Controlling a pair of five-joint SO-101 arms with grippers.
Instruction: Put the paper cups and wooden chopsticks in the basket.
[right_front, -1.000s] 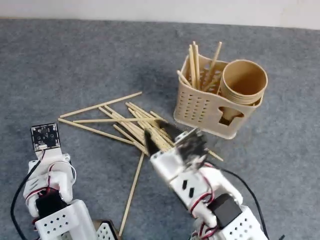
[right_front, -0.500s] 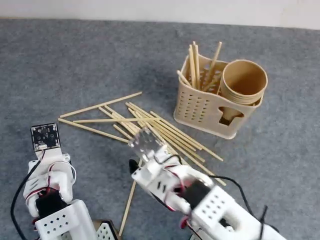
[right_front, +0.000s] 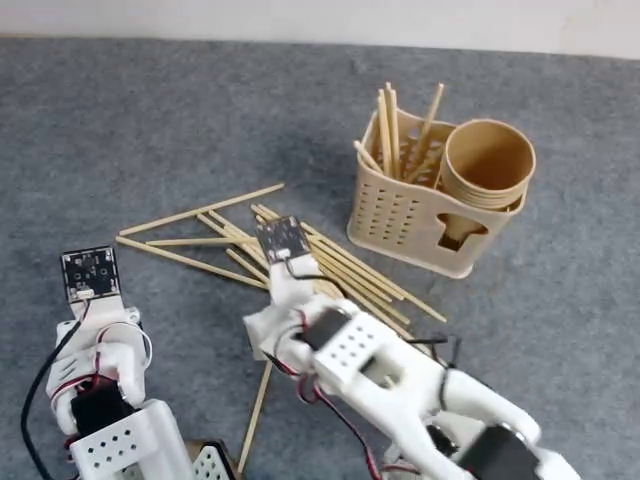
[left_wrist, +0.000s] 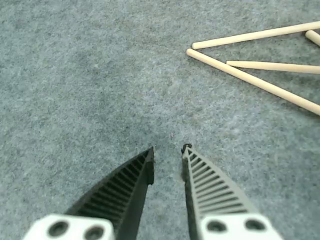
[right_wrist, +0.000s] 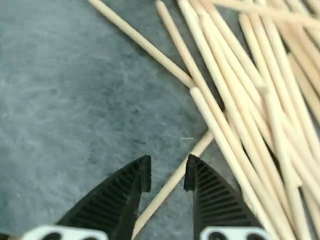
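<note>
High view: the basket (right_front: 415, 215) stands on the grey tabletop (right_front: 150, 130) toward the far right. The stacked paper cups (right_front: 487, 165) are in its right compartment and a bundle of upright chopsticks (right_front: 392, 130) in its left one. Loose chopsticks (right_front: 345, 268) lie fanned on the tabletop just left of the basket and in front of it. A single chopstick (right_front: 262, 390) trails from that heap toward the near edge. The right arm (right_front: 360, 355) stretches over the near side of the heap, its wrist camera above the sticks. A second ago it stood further right, nearer the basket, and it has swung leftward since. The left arm (right_front: 100, 350) sits at the near left, apart from the sticks and unmoved, and the basket and its contents are also as before. Left wrist view: the left tool (left_wrist: 168, 148) hangs over bare tabletop, jaws a little apart with nothing between them, and the ends of a few loose chopsticks lie well beyond its tips. Right wrist view: the right tool (right_wrist: 167, 159) has its jaws slightly spread and grips nothing. The single chopstick runs along the tabletop beneath the gap, and the heap lies close beside one finger.
</note>
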